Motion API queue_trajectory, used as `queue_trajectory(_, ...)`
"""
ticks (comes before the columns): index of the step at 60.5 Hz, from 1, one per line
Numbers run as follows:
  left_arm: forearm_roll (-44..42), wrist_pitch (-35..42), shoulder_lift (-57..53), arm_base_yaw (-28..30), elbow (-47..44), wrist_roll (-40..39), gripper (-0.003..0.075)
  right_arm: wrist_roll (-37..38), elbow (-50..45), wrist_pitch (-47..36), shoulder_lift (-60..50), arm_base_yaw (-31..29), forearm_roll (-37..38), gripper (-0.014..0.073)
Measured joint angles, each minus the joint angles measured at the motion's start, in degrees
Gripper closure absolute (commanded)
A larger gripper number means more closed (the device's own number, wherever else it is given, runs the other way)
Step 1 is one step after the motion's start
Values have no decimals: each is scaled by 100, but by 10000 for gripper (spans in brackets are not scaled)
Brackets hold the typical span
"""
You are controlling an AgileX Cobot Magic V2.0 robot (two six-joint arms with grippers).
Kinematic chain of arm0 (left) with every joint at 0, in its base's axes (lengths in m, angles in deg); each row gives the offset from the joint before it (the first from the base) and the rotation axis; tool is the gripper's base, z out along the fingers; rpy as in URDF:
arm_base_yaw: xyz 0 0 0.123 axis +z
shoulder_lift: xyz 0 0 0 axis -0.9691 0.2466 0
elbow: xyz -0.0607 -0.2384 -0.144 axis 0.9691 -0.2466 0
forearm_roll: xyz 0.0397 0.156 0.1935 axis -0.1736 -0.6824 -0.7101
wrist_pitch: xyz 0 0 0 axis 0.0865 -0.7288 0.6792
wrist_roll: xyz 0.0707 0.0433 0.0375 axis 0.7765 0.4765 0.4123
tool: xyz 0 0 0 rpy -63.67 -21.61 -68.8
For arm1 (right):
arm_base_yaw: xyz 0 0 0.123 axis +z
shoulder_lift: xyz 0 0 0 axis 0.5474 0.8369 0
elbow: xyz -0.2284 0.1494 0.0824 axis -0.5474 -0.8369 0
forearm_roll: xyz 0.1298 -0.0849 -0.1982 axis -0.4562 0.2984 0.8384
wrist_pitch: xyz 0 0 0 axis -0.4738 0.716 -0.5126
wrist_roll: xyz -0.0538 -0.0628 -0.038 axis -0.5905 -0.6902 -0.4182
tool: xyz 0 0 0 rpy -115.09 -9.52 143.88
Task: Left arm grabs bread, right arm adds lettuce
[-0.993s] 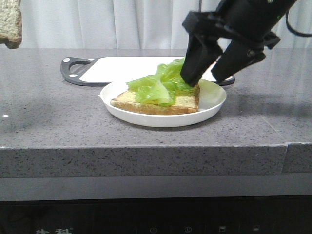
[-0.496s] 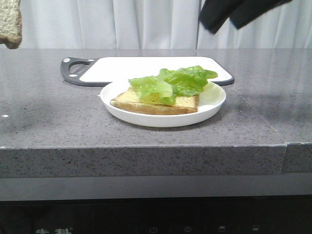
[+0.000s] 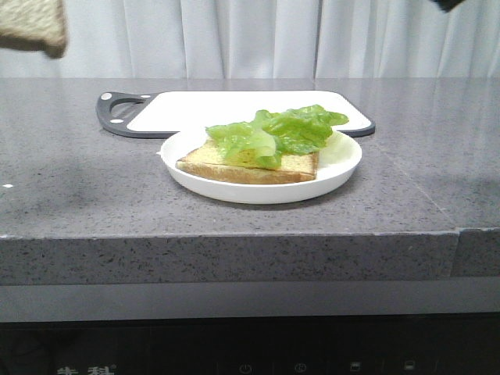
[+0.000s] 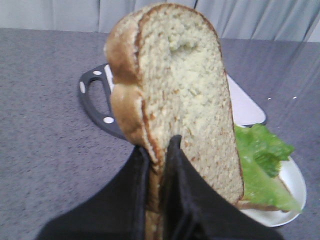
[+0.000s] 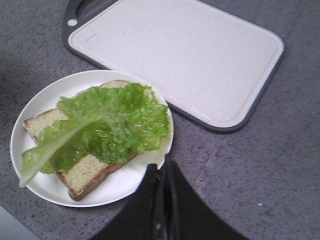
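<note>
Two slices of bread in sight. Nearest, on round white plate (image 3: 258, 190): thin toasted slice (image 3: 234, 167) under crinkly green lettuce (image 3: 277, 131), alone there. Behind, white cutting board with dark rim (image 3: 226, 109). In left wrist view: black wedge-fingered left gripper (image 4: 159, 165) clamped tight on thick golden-crusted bread (image 4: 175, 90), upright, aloft. In right wrist view: dark right gripper (image 5: 162, 195), fingers pressed together, empty, above plate's edge.
</note>
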Motion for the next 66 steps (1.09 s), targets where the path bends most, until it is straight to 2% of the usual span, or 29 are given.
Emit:
queue_trajectory(7,373,384,395,0,192,0,741,0,-721,-703,-879,0,21,655)
queue_trajectory(15,641,794,1181,0,561,0,741,0,-1292,-955,-1873,0,21,655)
queue_trajectory(24,1013,191,2358,-65,1431,403,741,0,-1513,-740,-2646,0,21,655)
queue_trajectory(29,1979,-176,2921,-87,2006,1406,741,0,-1525,-479,-2816,0,21,655)
queue_trajectory(32,3002,-399,3210,-87,2350,2272,740,0,-1536,-334,-2858,0,21,655)
queue_trajectory(37,4893,-960,3618,-5,2834,4179,741,0,-1536,-218,-2861,0,21,655)
queue_trajectory(42,6691,-1687,4021,204,3191,5668,741,0,-1536,-180,-2861,0,21,655)
queue_trajectory(45,7532,-2085,4258,368,3322,6270,741,0,-1536,-180,-2861,0,21,655)
queue_trajectory(49,8411,-2507,4585,586,3429,6796,741,0,-1536,-180,-2861,0,21,655)
queue_trajectory(55,9214,-2874,4996,882,3467,7296,741,0,-1536,-180,-2861,0,21,655)
queue_trajectory(66,9946,-3455,5584,1199,3493,7740,741,0,-1536,-173,-2861,0,21,655)
